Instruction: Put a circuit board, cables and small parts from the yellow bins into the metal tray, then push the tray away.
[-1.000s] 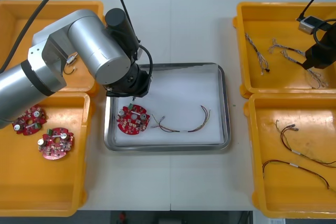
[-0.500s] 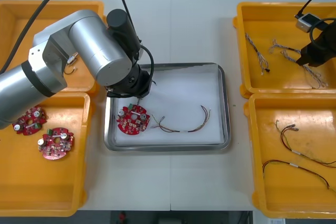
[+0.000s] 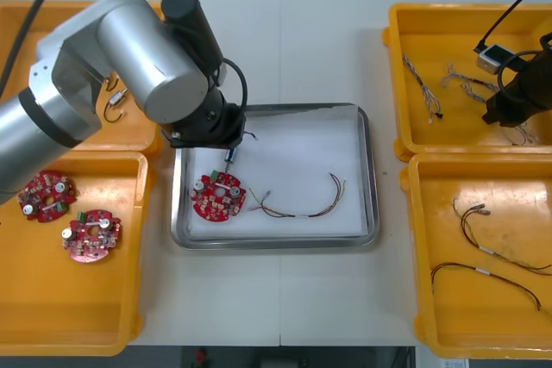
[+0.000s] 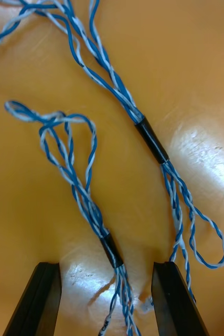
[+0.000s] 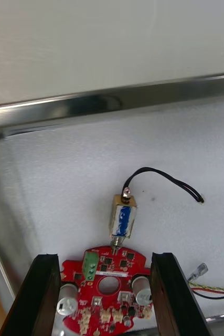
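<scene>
My left gripper (image 5: 106, 302) is open just above the metal tray (image 3: 370, 180), by its back left corner. Between and beyond its fingers lie a small metal part with a thin black cable (image 5: 123, 219) and a round red circuit board (image 5: 107, 294), touching end to edge on the white lining. The same part (image 3: 231, 158) and board (image 3: 218, 196) lie beside a red and yellow cable (image 3: 302, 202). My right gripper (image 4: 105, 302) is open low in the back right yellow bin (image 3: 405, 75), with a twisted blue and white cable (image 4: 110, 249) running between its fingers.
A second blue and white cable (image 4: 151, 139) lies just past the right fingers. The front left bin (image 3: 129, 299) holds two more boards (image 3: 49, 197). The front right bin (image 3: 418, 299) holds thin cables (image 3: 492, 260). A small part (image 3: 115, 101) sits in the back left bin.
The left gripper has opened wider and lifted a little, staying over the small metal part left lying in the tray by the board. The right gripper has moved down within the back right bin.
</scene>
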Robot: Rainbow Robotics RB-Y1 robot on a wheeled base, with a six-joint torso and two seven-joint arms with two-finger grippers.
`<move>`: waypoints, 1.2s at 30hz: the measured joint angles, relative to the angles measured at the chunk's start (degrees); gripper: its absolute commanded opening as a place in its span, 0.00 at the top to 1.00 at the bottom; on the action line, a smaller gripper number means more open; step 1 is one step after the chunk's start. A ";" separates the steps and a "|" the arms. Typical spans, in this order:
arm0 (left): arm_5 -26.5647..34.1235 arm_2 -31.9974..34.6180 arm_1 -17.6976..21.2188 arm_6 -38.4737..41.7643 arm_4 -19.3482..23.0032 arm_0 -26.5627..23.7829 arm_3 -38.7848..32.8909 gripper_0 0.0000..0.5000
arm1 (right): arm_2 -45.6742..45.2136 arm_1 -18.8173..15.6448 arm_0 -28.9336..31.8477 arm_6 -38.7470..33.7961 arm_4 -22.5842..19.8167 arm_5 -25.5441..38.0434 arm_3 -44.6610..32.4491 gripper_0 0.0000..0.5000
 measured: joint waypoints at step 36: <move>14.59 29.71 8.52 -31.82 -1.50 -0.12 18.83 0.00 | 0.00 0.62 0.99 0.46 -0.56 -3.05 -0.55 1.00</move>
